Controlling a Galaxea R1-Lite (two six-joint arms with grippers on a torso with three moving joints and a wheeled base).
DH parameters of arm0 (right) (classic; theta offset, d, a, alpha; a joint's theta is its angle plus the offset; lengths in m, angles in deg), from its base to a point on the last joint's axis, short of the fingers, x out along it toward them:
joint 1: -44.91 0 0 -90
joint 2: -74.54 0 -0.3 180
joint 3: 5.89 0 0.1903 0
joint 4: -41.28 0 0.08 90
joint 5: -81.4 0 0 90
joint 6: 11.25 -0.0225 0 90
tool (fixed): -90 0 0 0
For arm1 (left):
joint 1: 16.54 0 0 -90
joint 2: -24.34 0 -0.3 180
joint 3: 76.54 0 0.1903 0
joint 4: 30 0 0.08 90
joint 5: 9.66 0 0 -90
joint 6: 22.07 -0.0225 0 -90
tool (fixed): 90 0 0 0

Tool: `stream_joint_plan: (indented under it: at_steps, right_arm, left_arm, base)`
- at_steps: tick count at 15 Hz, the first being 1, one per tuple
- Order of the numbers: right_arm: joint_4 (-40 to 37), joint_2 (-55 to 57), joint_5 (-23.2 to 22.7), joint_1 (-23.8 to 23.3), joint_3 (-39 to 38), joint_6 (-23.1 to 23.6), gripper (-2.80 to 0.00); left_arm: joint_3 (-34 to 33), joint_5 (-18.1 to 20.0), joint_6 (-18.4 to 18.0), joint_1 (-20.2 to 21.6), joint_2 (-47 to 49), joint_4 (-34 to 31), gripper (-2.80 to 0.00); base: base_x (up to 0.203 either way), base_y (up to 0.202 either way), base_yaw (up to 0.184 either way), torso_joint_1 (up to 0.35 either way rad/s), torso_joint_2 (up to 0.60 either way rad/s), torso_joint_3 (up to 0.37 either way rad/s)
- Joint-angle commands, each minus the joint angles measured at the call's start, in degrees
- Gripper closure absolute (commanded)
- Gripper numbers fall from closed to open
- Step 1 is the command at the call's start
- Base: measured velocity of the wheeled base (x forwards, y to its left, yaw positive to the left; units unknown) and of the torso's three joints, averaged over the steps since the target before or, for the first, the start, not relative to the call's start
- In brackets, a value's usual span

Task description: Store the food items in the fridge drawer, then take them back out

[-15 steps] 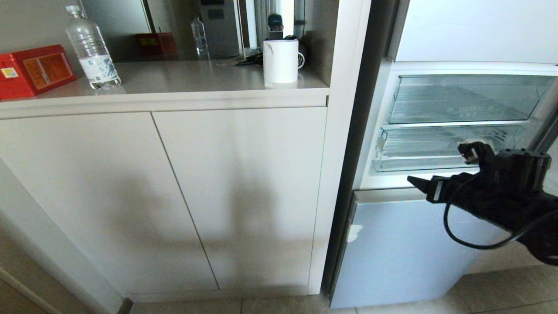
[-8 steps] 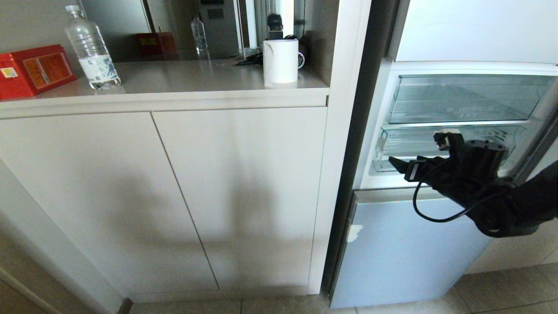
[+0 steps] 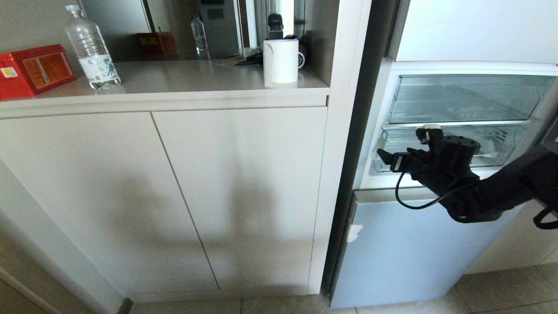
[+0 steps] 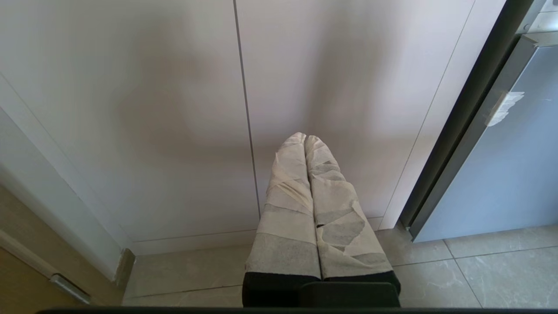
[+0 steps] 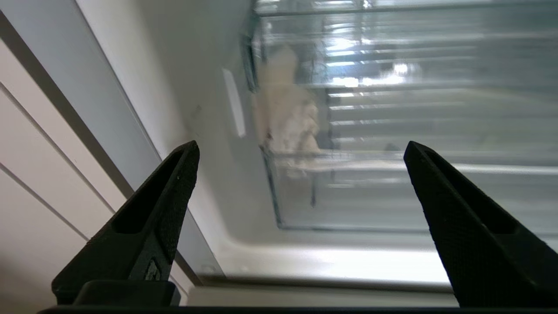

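Cabinet (image 3: 174,196): 2 flat, matt, off-white doors split by a thin vertical seam, under a smooth beige countertop (image 3: 183,76). Fridge (image 3: 457,35): pale, glossy body set just right of the cabinet, its middle compartment standing open above a closed lower door (image 3: 405,248). Inside sit 2 clear, ribbed plastic drawers: the taller drawer (image 3: 462,98) above, the shallower fridge drawer (image 3: 501,146) (white strip along its front edge) directly beneath and pushed in. A pale beige, crumpled-looking piece can be made out in the shallower one. Right gripper (image 3: 403,146): black, with 2 tapered, finely textured fingers (image 5: 161,226) spread wide and holding nothing; it hangs in front of the shallower drawer's left front corner, 1 finger near the fridge's left wall, with open room between the tips. Left gripper (image 4: 305,139): 2 fingers wrapped in pale, wrinkled tape, pressed together and empty, low before the cabinet doors above the tiled floor (image 4: 457,270). Countertop items: red box (image 3: 32,69) and clear water bottle (image 3: 91,50) close together, white cylindrical mug (image 3: 281,61) well apart.
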Motion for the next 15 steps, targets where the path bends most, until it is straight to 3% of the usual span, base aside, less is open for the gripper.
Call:
stream_joint_plan:
  at_steps: [1, 4, 9, 10, 15]
  right_arm:
    - [-0.3, 2.0, 0.0, 0.4, 3.1, 0.0, -2.80]
    - [-3.5, 3.7, 1.7, 0.5, 9.1, -0.1, -2.80]
    - [-4.5, 4.1, 2.1, 1.5, 10.1, -0.2, -2.80]
    - [-4.5, 4.1, 2.1, 1.8, 10.1, -0.3, 0.00]
    - [-4.5, 4.2, 2.6, 3.1, 10.5, -0.5, 0.00]
  left_arm:
    - [0.0, 0.0, 0.0, 0.0, 0.1, 0.0, 0.00]
    - [0.0, 0.0, 0.0, 0.0, 0.0, 0.1, 0.00]
    - [0.0, 0.0, 0.0, 0.0, 0.0, 0.0, 0.00]
    - [0.0, 0.0, 0.0, 0.0, 0.0, 0.1, 0.00]
    - [0.0, 0.0, 0.0, 0.0, 0.0, 0.0, 0.00]
  base:
    - [0.000, 0.000, 0.000, 0.000, 0.00, 0.000]
    - [0.000, 0.000, 0.000, 0.000, 0.00, 0.000]
    - [0.000, 0.000, 0.000, 0.000, 0.00, 0.000]
    - [0.000, 0.000, 0.000, 0.000, 0.00, 0.000]
    - [0.000, 0.000, 0.000, 0.000, 0.00, 0.000]
